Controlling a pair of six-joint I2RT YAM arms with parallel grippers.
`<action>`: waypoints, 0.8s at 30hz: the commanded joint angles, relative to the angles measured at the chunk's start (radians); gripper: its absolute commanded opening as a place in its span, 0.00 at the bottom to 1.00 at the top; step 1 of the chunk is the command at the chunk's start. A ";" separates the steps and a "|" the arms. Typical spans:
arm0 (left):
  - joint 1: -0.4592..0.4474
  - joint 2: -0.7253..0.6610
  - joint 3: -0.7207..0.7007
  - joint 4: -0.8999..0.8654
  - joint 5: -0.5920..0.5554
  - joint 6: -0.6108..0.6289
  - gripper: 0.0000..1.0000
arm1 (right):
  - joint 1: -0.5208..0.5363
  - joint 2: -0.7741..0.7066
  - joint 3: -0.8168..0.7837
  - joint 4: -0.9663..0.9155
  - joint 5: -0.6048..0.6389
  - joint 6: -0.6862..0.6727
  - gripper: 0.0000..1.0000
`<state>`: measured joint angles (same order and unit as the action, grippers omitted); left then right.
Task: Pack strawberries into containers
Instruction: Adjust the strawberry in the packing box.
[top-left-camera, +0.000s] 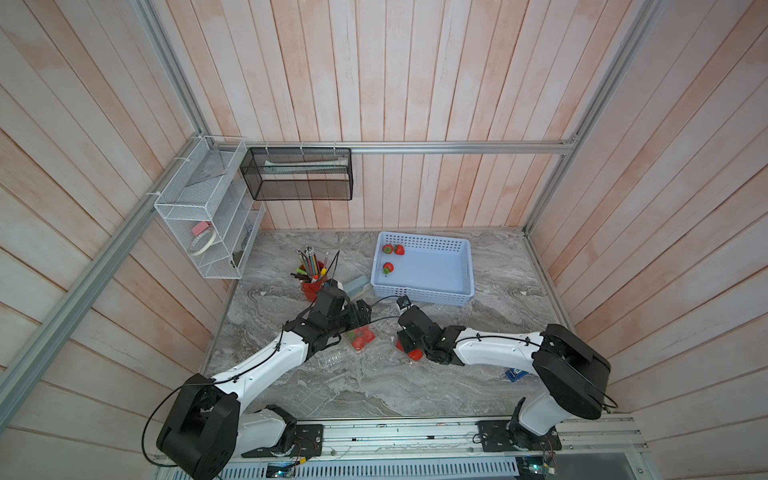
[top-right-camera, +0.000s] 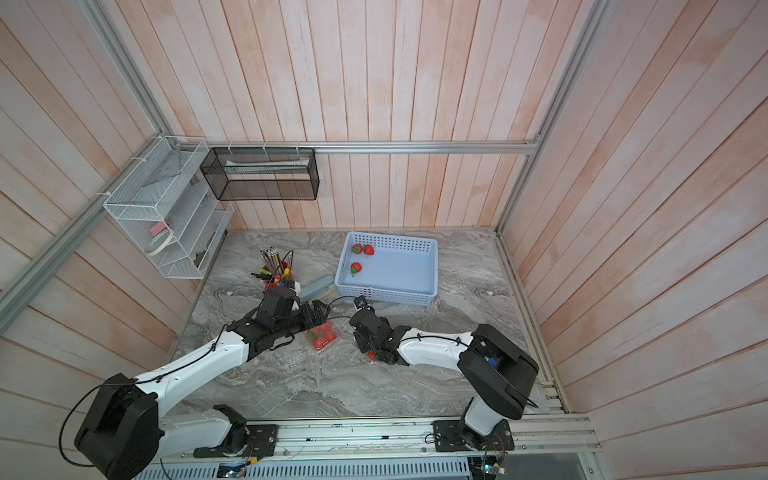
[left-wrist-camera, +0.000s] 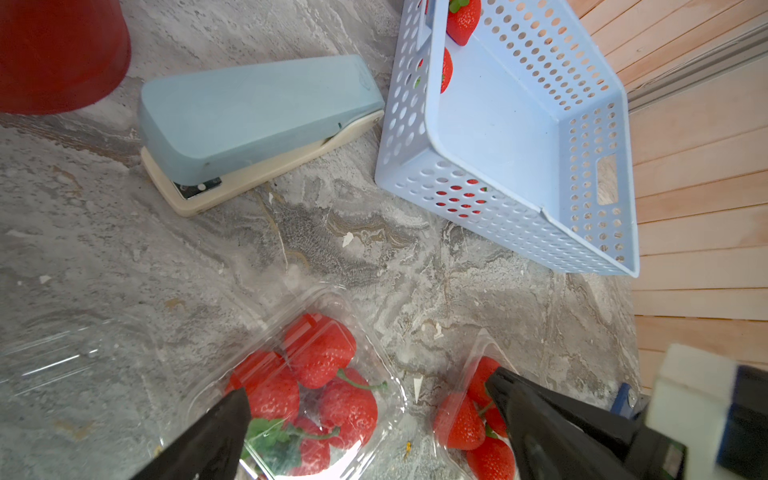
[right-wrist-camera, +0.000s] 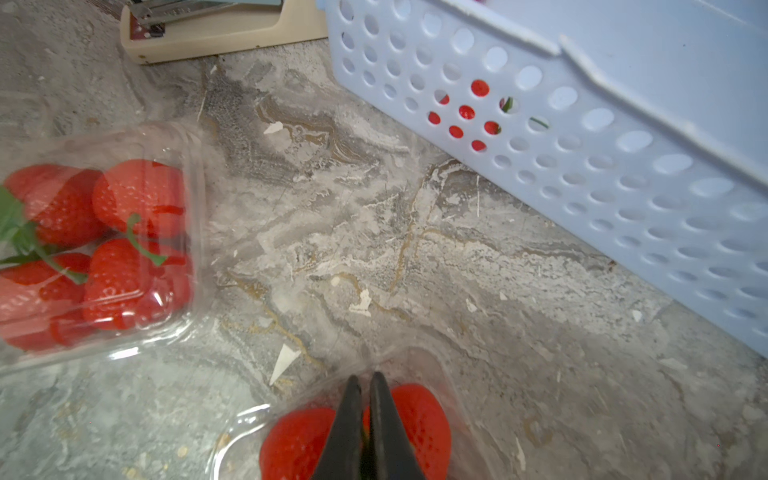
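Right fingers (right-wrist-camera: 348, 432) tight together, perhaps on container (right-wrist-camera: 243, 422) edge; left fingers (left-wrist-camera: 540, 419) wide apart.

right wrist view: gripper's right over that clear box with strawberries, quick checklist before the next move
1. right gripper shut: ok
2. right gripper holding something: cannot tell; it is closed just above the strawberries in the right-hand container
3. left gripper open: ok, over the filled container
4. empty container available: ok, beside the filled one
5. basket has more fruit: ok, three loose strawberries show in a top view
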<state>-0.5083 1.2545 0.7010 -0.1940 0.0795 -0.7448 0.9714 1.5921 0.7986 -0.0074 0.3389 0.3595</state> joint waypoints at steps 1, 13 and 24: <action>0.005 -0.009 -0.013 0.016 0.016 0.010 0.99 | -0.007 -0.041 -0.035 -0.035 -0.008 0.034 0.09; 0.005 0.000 -0.009 0.021 0.025 -0.002 0.99 | -0.007 -0.105 -0.150 -0.002 -0.036 0.075 0.11; -0.001 0.011 -0.002 0.033 0.039 0.001 0.99 | -0.007 -0.231 -0.128 -0.041 -0.049 0.089 0.29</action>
<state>-0.5087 1.2552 0.7010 -0.1837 0.1036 -0.7460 0.9707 1.4067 0.6498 -0.0132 0.3008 0.4332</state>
